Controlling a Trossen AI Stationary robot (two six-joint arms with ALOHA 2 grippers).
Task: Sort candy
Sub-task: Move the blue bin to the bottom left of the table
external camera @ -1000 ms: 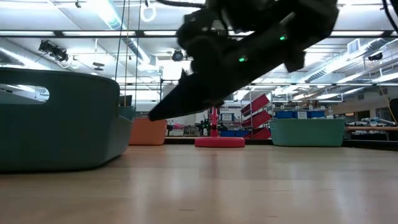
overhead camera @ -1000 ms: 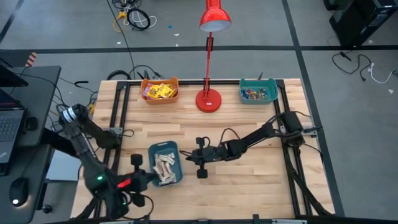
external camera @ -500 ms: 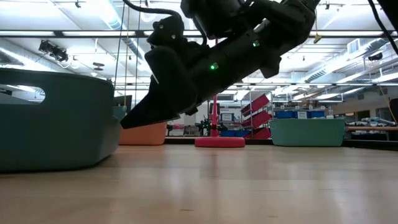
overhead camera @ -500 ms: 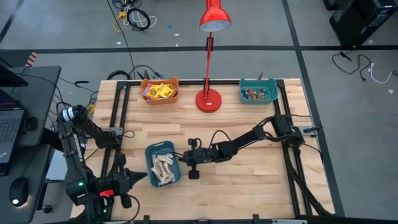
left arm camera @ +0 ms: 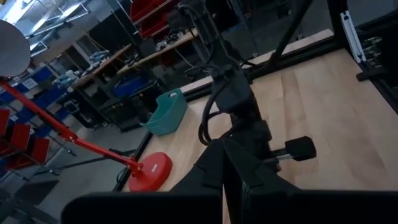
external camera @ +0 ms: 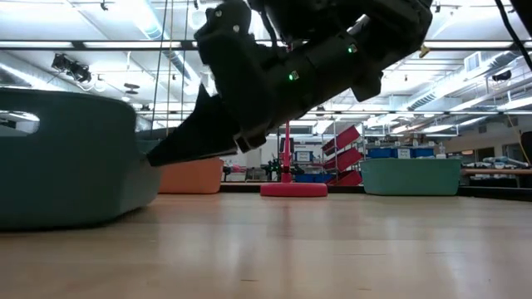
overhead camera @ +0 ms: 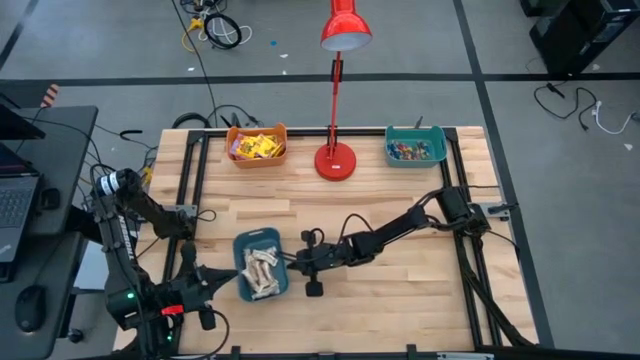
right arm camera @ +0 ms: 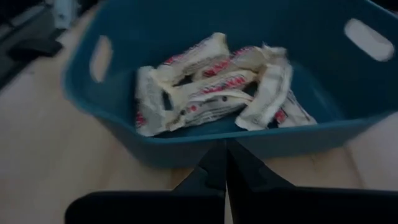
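A teal bin [overhead camera: 260, 262] of pale beige candy bars [right arm camera: 214, 87] stands on the table near the front, left of centre. My right gripper [overhead camera: 293, 258] is shut, its tip at the bin's right wall. My left gripper [overhead camera: 226, 276] is shut and empty; it points over the bin from the left, well above its rim, and does not touch the bin. Yellow candy packets fill an orange bin [overhead camera: 257, 146] at the far edge. Small coloured candy pieces lie in a second teal bin [overhead camera: 415, 150] at the far right. My right gripper sets its shut fingertips [right arm camera: 225, 152] against the outside of the near bin's right wall [right arm camera: 249, 140], low on it. It comes from the table's right, slanting down. The bin stands on the table.
A red desk lamp [overhead camera: 336, 160] stands between the two far bins. A black frame [overhead camera: 190, 190] runs along the table's sides. Bare wood lies in front of and right of the near bin. A laptop [overhead camera: 15, 200] sits off the table's left edge.
My right gripper has moved toward the table's left edge until its tip reached the near bin's right wall, and the bin has slid a little leftward. My left gripper has drawn back from the bin's near left corner and turned to point over the bin from the left.
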